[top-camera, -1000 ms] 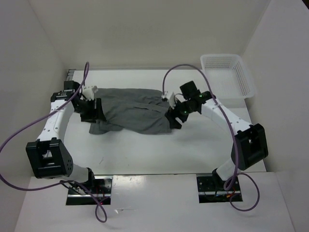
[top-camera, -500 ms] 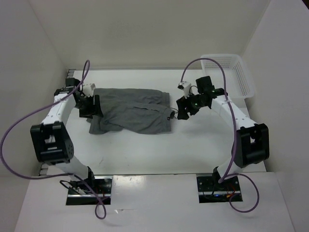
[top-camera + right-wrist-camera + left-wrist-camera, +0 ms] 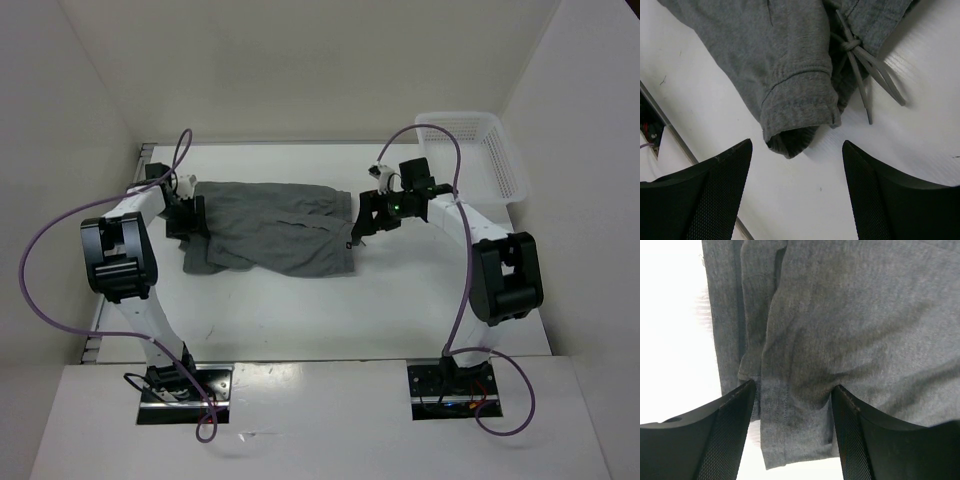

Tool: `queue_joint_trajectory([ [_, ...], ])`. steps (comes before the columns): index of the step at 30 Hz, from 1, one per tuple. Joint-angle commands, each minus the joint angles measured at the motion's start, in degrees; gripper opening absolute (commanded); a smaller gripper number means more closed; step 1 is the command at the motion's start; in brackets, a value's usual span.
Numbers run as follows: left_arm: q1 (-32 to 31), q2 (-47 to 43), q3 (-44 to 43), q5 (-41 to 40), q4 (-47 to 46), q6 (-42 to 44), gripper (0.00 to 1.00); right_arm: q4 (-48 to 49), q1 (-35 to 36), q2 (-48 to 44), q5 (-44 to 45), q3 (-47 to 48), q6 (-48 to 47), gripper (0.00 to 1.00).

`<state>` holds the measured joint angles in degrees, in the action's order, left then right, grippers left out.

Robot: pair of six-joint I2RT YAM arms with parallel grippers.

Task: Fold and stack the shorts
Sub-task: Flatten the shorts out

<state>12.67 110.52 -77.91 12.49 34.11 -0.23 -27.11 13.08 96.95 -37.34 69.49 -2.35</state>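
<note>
The grey shorts lie spread flat across the middle of the table, waistband end to the right. My left gripper sits over their left end, open. In the left wrist view a raised fold of the cloth lies between its fingers. My right gripper hovers just off the right edge, open. Its wrist view shows the folded waistband corner and the grey drawstring ahead of the fingertips, with bare white table between them.
A white mesh basket stands at the back right corner of the table. White walls close in the table on the left, back and right. Purple cables loop off both arms.
The right gripper came off the shorts' right edge, drew away to the right, then came back close to it. The left arm's elbow swung toward the back; its gripper stayed at the left end.
</note>
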Motion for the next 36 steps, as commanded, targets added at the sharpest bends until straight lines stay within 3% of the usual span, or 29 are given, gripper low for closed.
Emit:
queue_joint_trajectory([
  [1,0.1,0.8,-0.2,-1.0,-2.7,0.2,0.69,4.5,0.1,1.9,0.2,-0.9,1.9,0.78],
  [5,0.1,2.1,-0.2,1.1,-2.2,0.2,0.64,4.5,0.1,3.2,0.2,-0.9,2.4,0.72],
  [9,0.1,3.2,-0.8,5.2,0.6,0.2,0.34,4.5,0.6,3.8,-2.0,-0.4,3.6,0.69],
  [10,0.1,3.2,-1.4,5.7,1.3,0.2,0.20,4.5,1.2,3.8,-3.0,-0.4,3.6,0.69],
  [14,0.1,1.5,-1.9,6.8,3.4,0.2,0.03,3.4,1.7,3.1,-6.4,-0.4,3.6,0.67],
  [23,0.1,-3.8,-5.7,11.5,7.6,0.2,0.00,-0.7,1.7,0.6,-11.4,-0.9,2.3,0.66],
  [30,0.1,-7.7,-8.0,12.8,9.8,0.2,0.00,9.7,1.7,7.4,-10.1,1.9,16.6,0.66],
  [34,0.1,-8.3,-9.3,12.8,10.4,0.2,0.00,12.4,3.6,14.7,-5.5,8.0,20.1,0.54],
  [36,0.1,-8.3,-12.2,13.3,11.1,0.2,0.00,15.0,4.2,16.3,-5.5,12.0,21.8,0.34],
])
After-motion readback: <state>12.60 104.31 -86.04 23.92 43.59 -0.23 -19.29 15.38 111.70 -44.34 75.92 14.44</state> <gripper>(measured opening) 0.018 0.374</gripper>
